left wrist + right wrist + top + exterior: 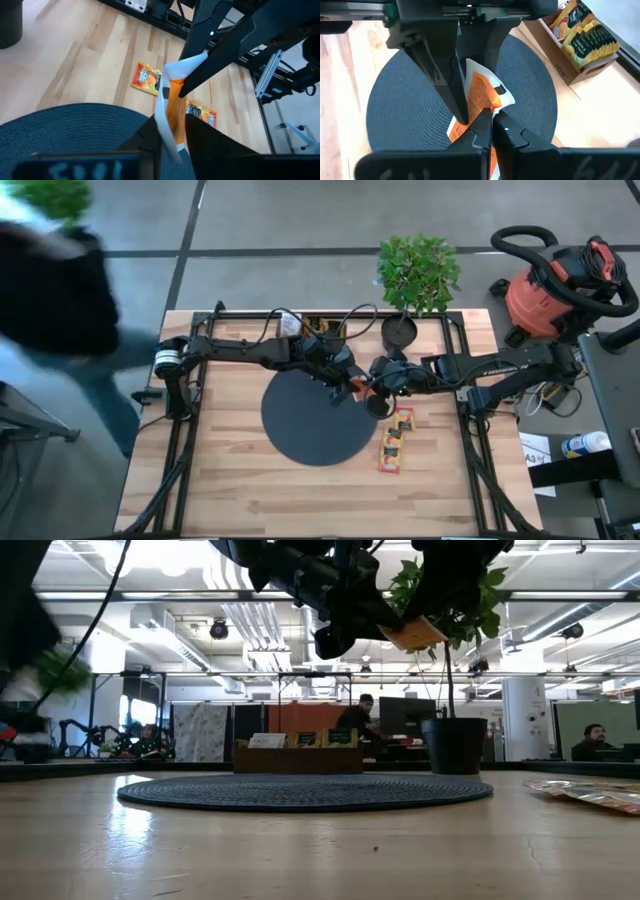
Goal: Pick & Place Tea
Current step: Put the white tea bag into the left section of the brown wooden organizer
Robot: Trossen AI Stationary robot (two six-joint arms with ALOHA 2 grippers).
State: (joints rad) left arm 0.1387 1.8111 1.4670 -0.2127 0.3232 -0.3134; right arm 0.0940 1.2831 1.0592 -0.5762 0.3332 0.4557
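An orange-and-white tea sachet [172,107] hangs in the air over the right rim of the round black mat [300,430], with both grippers at it. My left gripper [350,387] comes from the table's left and my right gripper [374,388] from the right; they meet tip to tip. In the low view the sachet [415,634] shows well above the table. Several more tea sachets [395,442] lie flat in a row on the wood right of the mat. The wooden box [580,42] with further sachets stands at the far edge. My left gripper has the sachet's lower part [167,131] between its two closing fingers, which slant down from the table's left. The sachet stands roughly on edge and bent, clear of the mat. My right gripper pinches the sachet's other end [487,106] between its shut fingertips, slanting down from the table's right. In the left wrist view its fingers [220,47] hold the white corner [187,65]. The sachet is lifted clear.
A potted plant [402,330] stands at the far edge right of the box. A person [50,300] moves past the table's left far corner. A red vacuum [560,280] sits on the floor beyond the right edge. Bare wood lies at the near side.
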